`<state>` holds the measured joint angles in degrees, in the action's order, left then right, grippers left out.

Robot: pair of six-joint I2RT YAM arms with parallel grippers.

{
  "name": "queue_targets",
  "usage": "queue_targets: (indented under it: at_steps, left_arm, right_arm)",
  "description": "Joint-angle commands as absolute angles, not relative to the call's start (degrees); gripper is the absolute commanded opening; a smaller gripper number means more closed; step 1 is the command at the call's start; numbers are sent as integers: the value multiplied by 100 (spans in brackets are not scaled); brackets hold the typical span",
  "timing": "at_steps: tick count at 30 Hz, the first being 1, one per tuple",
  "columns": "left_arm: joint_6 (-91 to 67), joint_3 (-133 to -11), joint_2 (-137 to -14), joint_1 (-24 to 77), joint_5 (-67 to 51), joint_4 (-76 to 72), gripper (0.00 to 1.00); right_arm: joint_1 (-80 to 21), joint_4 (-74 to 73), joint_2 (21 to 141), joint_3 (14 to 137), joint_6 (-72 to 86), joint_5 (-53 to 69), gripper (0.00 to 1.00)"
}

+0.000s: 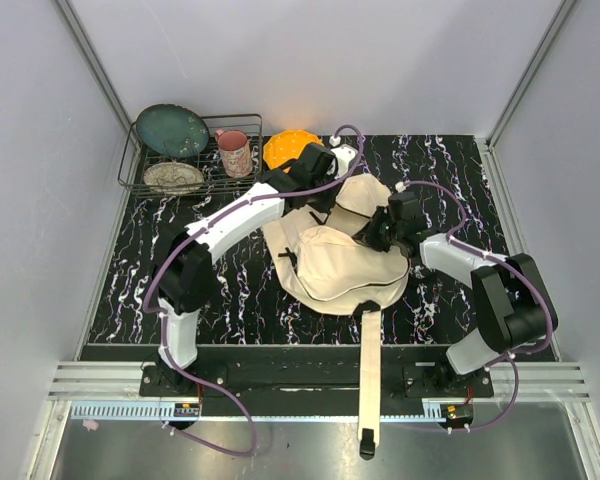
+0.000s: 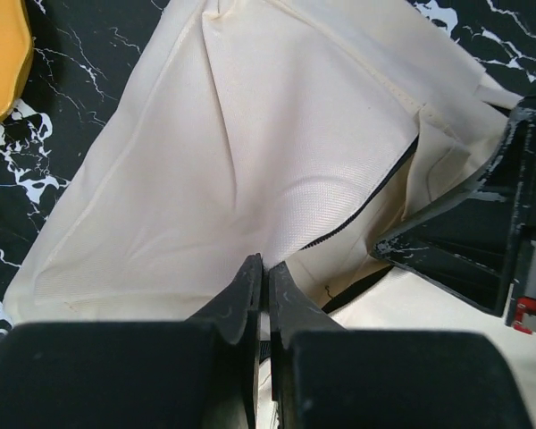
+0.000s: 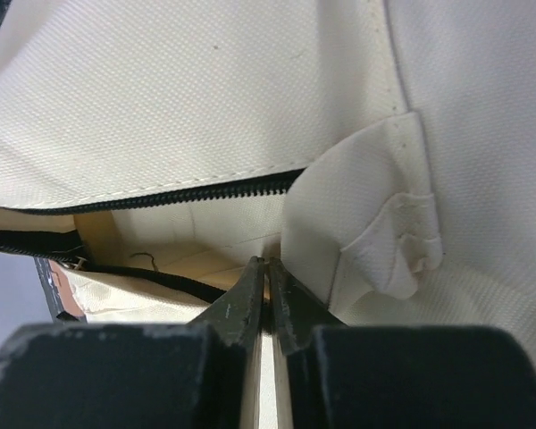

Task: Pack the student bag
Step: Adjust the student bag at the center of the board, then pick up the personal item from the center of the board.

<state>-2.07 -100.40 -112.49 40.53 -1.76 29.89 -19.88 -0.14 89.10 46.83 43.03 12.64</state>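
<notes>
"Claws first: what are they doing?"

"Right claw [image 3: 266,261] is clenched on the bag [image 1: 345,268]. I see cream cloth between its fingers, and the tips are at the lip of the open zip [image 3: 161,198]. Left claw [image 2: 264,261] is pressed together too, tips against a cloth panel. Whether a fold is caught there I cannot tell."

"Where does the bag lie?"

"Mid-table, slumped flat, a little right of centre. Its far end sits between my two claws, which are near each other; the right one's finger shows at the edge of my left wrist view. The bag's near edge comes close to the table's front edge, and one strap [image 1: 370,370] runs over that edge toward me."

"Room around it?"

"Bare marble table [image 1: 450,170] to the bag's left, and a strip on its right. At the back an orange plate [image 1: 290,148] sits just beside the left claw. A wire rack [image 1: 130,170] fills the back-left corner, close to the bag, with a pink mug [image 1: 234,153], a green plate [image 1: 172,128] and a pale dish [image 1: 173,177]."
</notes>
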Motion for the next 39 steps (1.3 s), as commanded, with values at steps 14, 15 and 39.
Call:
queue_targets:
  at_steps: [14, 15, 39]
  left_arm:
    - [-765, -9686, -10319, 3806, -132, 1564, 58]
    - [-756, -9668, -10292, 3797, -123, 1564, 58]
    - [-2566, -4624, -6074, -75, 71, 2057, 99]
  right_arm:
    - [-2039, -808, 7753, 4685, 4087, 616, 50]
    - [-2039, -817, 7587, 4685, 4087, 615, 51]
    - [-4076, -202, 9657, 7001, 3806, 2725, 69]
